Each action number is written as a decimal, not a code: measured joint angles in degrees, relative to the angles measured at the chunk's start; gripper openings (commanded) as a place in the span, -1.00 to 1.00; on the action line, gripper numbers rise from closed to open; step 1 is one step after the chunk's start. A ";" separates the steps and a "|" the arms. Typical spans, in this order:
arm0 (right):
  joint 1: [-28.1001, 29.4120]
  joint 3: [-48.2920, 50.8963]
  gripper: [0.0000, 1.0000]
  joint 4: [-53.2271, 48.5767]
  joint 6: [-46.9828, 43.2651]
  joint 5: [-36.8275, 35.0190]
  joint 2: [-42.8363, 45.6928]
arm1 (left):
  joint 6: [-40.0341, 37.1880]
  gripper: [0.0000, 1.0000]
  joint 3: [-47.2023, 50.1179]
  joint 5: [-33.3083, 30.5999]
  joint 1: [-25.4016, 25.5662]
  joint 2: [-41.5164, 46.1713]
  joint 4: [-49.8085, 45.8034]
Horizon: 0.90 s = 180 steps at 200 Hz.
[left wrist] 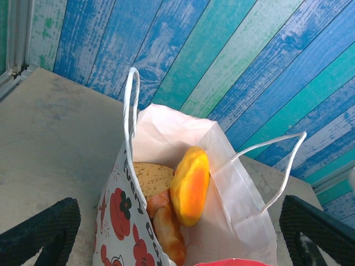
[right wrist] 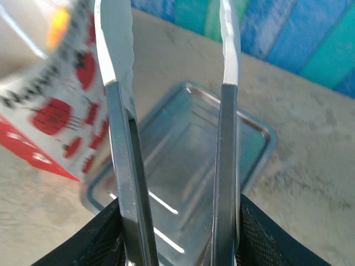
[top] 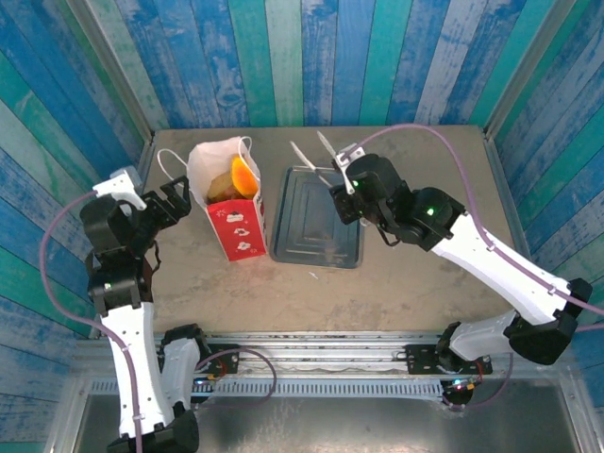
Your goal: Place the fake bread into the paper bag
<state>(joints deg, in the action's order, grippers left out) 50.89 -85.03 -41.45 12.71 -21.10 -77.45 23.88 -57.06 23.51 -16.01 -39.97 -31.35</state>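
Observation:
The paper bag (top: 233, 215) stands upright left of centre, white with a red print, its mouth open. Fake bread fills it: an orange-yellow bun (left wrist: 190, 185) on edge, a flat brown round (left wrist: 152, 176) and a glazed croissant (left wrist: 169, 233). My left gripper (top: 177, 200) is open just left of the bag, its dark fingers (left wrist: 39, 233) wide apart and holding nothing. My right gripper (top: 357, 193) is over the tray's far right corner, shut on the metal tongs (top: 316, 156). The tong arms (right wrist: 119, 166) stand parted with nothing between them.
A grey metal tray (top: 283, 247) lies right of the bag with nothing in it, and it shows below the tongs as the tray (right wrist: 260, 133). The bag's cord handles (left wrist: 130, 105) stick up. Blue plank walls close the table at the back and sides.

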 measured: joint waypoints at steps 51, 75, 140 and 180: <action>-4.28 14.19 -0.01 7.32 2.89 0.39 -3.65 | 0.37 0.88 0.28 -0.57 0.00 0.31 0.44; -4.92 15.21 -0.01 10.40 3.10 0.42 -9.25 | 0.37 0.89 0.35 -0.74 0.00 0.11 0.46; -6.27 16.35 0.00 19.76 3.69 1.01 -19.80 | 0.33 0.89 2.27 -0.96 0.00 0.24 0.83; -6.51 18.53 0.01 22.64 4.59 2.14 -21.35 | 0.33 0.88 2.40 -0.98 0.00 0.17 0.87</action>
<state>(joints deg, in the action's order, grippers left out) 44.38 -66.50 -18.81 17.30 -18.96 -98.80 24.21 -54.65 22.52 -16.01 -39.79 -30.48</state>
